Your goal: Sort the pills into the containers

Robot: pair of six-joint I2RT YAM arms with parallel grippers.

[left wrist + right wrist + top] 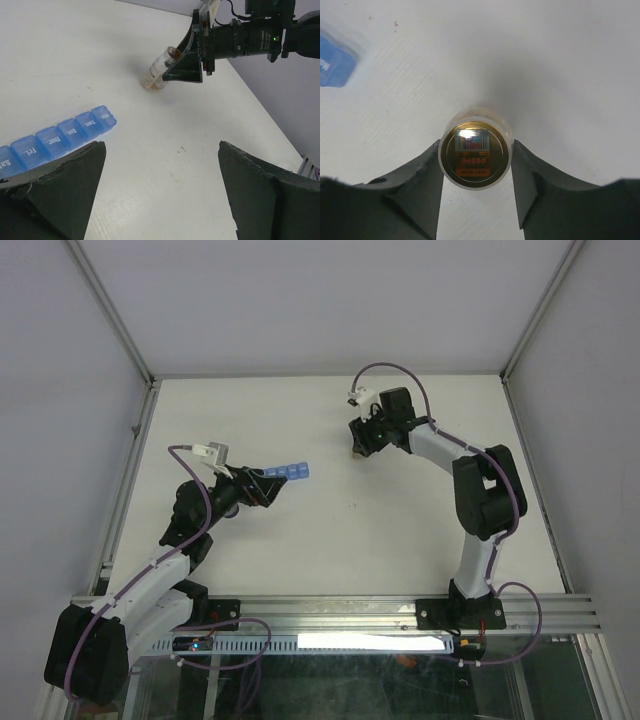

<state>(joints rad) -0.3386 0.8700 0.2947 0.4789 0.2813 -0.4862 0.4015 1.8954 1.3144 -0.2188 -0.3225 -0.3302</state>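
The containers (pixel 285 473) are a blue strip of day-labelled compartments (pixel 55 137) lying on the white table, lids down; one corner (pixel 335 62) shows in the right wrist view. My left gripper (pixel 162 170) hovers open near the left end of the strip, holding nothing. A small clear bottle (pixel 475 155) with a gold lid sits between my right gripper's fingers (pixel 427 175), which press its sides. In the left wrist view the bottle (pixel 159 72) leans tilted, base on the table. The pills show only as an orange-tan mass (pixel 151 82) low inside it.
White walls and metal frame rails (pixel 125 335) close in the table at the back and on both sides. A tiny dark speck (pixel 183 149) lies on the table between the two grippers.
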